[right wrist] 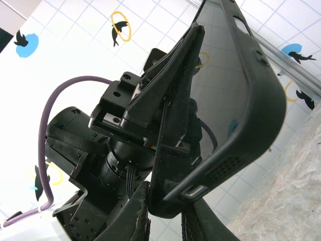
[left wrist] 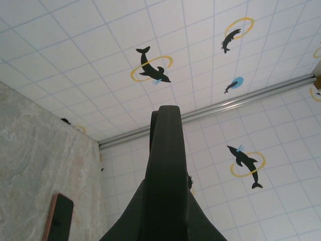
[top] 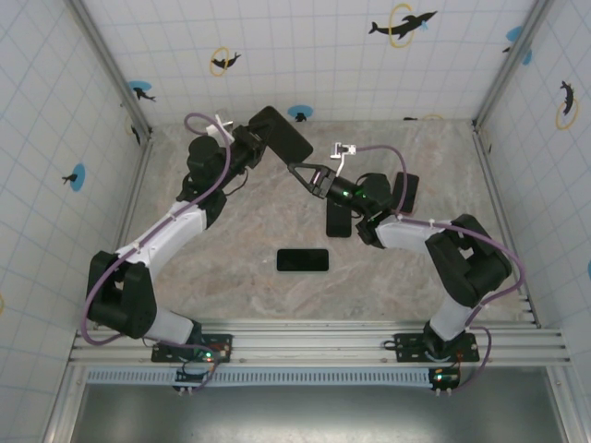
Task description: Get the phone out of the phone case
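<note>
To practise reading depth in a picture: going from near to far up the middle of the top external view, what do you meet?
Mounting rail → phone → right gripper → phone case

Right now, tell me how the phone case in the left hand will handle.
The phone case probably flexes: thin rubbery-looking rim. Matte skin likely grips well. Likely light, since the left hand holds it aloft by one edge.

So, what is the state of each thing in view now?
Phone case: lifted off the table.
Left tool: shut on the phone case.
Right tool: straddles the case's edge, grip unclear.
Phone: lying flat on the table.
</note>
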Motion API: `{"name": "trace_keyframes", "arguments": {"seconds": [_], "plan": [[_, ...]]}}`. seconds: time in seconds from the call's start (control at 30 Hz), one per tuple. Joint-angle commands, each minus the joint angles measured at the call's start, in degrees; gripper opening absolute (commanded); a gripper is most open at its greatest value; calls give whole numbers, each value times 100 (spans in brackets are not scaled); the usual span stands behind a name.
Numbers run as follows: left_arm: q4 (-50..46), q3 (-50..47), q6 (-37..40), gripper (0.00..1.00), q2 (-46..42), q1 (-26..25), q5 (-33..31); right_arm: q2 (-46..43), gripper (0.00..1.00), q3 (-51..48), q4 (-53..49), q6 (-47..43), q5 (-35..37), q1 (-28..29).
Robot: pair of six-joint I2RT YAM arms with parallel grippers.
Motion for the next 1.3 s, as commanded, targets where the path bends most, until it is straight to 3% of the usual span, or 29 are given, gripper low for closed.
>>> {"name": "trace_keyframes", "arguments": {"seconds": [0.0, 0.7, 0.93, 1.13, 1.27], "plan": [[339, 92, -190, 0, -87, -25, 16, -9, 20, 128, 211, -148, -57, -52], [488, 136, -865, 0, -123, -47, 630, -98, 10, 153, -1352, -1399, -59, -303], [228, 142, -465, 0, -271, -76, 819, -112, 11, 120, -1635, -1324, -24, -409], [-334, 410, 737, 0, -301, -63, 958, -408, 28, -83, -1619, -1542, -484, -471], [-364, 447, 1246, 0, -258, 50, 1283, -658, 39, -199, -1831, -1852, -1170, -656]]}}
